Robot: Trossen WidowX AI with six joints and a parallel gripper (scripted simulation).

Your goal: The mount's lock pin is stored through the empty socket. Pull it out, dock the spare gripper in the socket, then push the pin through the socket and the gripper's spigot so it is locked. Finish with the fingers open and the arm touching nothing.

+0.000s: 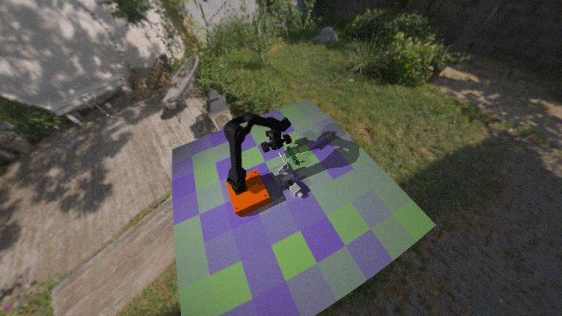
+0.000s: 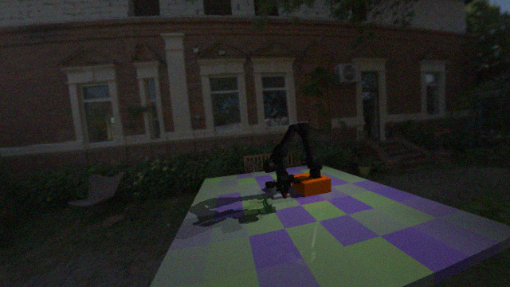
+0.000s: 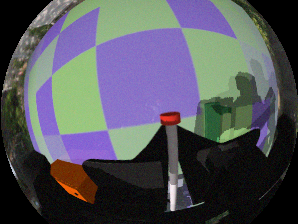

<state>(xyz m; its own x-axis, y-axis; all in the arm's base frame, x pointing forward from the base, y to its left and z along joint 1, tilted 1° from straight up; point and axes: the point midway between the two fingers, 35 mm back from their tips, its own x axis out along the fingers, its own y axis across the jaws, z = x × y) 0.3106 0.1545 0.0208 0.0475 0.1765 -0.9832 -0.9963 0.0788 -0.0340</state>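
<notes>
My gripper (image 1: 277, 147) (image 2: 284, 192) (image 3: 167, 128) is shut on the lock pin (image 1: 282, 157) (image 2: 284, 195) (image 3: 172, 150), a thin pale rod with a red head. In the wrist view the head sticks out past the fingers. In the top view the pin slants from the fingers toward a small grey piece (image 1: 284, 169). A grey-white blocky piece (image 1: 295, 190) lies just beyond it. These look like the mount and the spare gripper, but which is which, and whether they are joined, is too small to tell. Whether the pin's far end touches anything cannot be told.
A green upright object (image 1: 292, 155) (image 2: 267, 204) (image 3: 212, 121) stands close beside my gripper. The orange base block (image 1: 250, 193) (image 2: 312, 186) (image 3: 75, 181) carries the arm. The arm's shadow falls over the checkered table (image 1: 259, 250) (image 2: 339, 247) (image 3: 145, 75).
</notes>
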